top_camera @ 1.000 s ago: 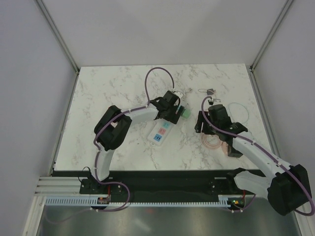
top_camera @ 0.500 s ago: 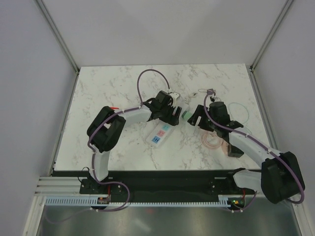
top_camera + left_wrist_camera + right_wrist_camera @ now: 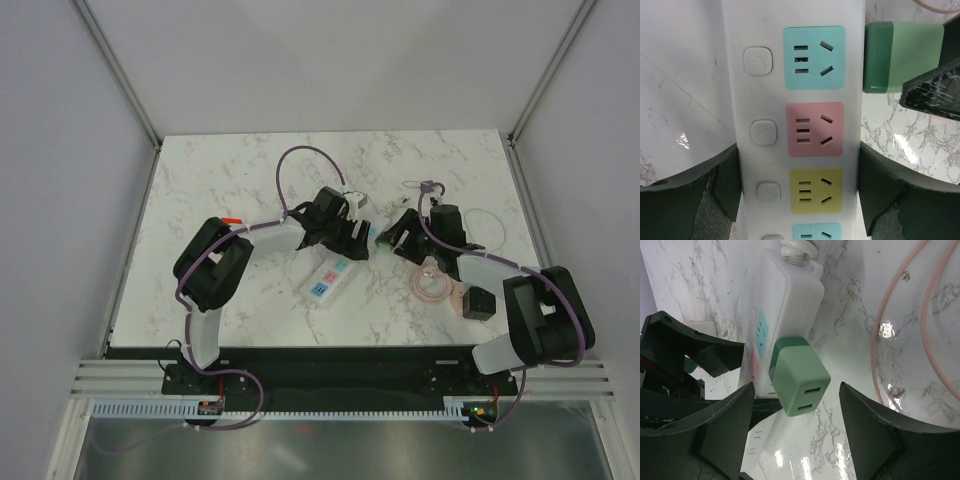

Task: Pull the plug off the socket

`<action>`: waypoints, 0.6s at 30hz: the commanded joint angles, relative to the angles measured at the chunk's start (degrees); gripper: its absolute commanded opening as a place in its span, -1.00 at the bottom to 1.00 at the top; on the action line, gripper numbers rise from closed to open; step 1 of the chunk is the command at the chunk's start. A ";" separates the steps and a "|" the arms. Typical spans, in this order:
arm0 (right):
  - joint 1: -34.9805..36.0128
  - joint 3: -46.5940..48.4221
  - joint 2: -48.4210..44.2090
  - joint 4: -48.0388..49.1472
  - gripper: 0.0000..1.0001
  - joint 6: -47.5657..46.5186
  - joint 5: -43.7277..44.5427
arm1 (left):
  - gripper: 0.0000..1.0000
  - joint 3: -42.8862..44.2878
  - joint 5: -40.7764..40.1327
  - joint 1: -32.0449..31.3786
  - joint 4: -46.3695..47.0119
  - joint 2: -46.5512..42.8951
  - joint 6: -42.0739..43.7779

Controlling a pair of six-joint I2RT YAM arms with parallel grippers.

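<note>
The socket (image 3: pixel 330 278), a long white power strip with teal, pink and yellow outlet squares, lies mid-table. My left gripper (image 3: pixel 351 238) is shut on it, and in the left wrist view its fingers (image 3: pixel 725 185) press both long sides of the socket (image 3: pixel 800 125). The plug (image 3: pixel 800 375), a green cube, sticks out of the socket's side (image 3: pixel 785 300) near the cord end and also shows in the left wrist view (image 3: pixel 902 55). My right gripper (image 3: pixel 796 389) is open, one finger on each side of the plug, not touching it. In the top view it (image 3: pixel 392 236) faces the left gripper.
A coil of pink cable (image 3: pixel 435 285) and a black block (image 3: pixel 478 302) lie to the right of the grippers. A small adapter with a cable (image 3: pixel 428 186) sits behind them. The pink cable (image 3: pixel 900 340) passes close to the right finger.
My right gripper has moved left and now straddles the plug. My left gripper and the socket have shifted slightly toward the near edge of the table.
</note>
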 commanded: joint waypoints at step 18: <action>-1.43 -5.29 5.63 19.46 0.02 6.33 -1.93 | -0.96 -5.09 4.15 0.72 -1.15 -0.20 -4.63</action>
